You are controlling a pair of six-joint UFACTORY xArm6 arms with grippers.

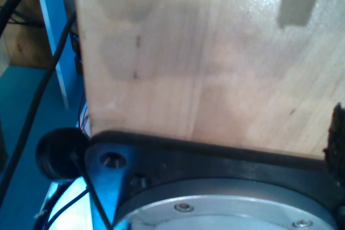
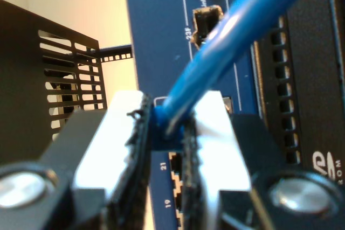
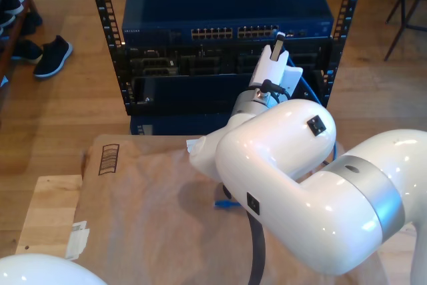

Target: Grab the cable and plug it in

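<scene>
The cable [image 2: 242, 20] is thin and bright blue. Its plug [image 2: 161, 129] sits pinched between the white fingers [image 2: 121, 127] of my second gripper [image 2: 164, 133], which is shut on it. The plug is held right in front of the blue switch [image 2: 156, 36], just above the ports marked 21 and 19. In the exterior view my second gripper [image 3: 278, 43] is at the right end of the switch's port row [image 3: 233, 33]. The cable [image 3: 308, 88] drops down behind the arm. Another blue plug end [image 3: 225, 203] lies on the table.
The switch [image 3: 227, 11] sits in a black rack [image 3: 107, 38] beyond the table. Brown paper [image 3: 147, 198] covers the table top. Shoes [image 3: 50, 55] lie on the floor at the exterior view's left. The first wrist view faces wood [image 1: 205, 68] and a black base plate [image 1: 215, 160].
</scene>
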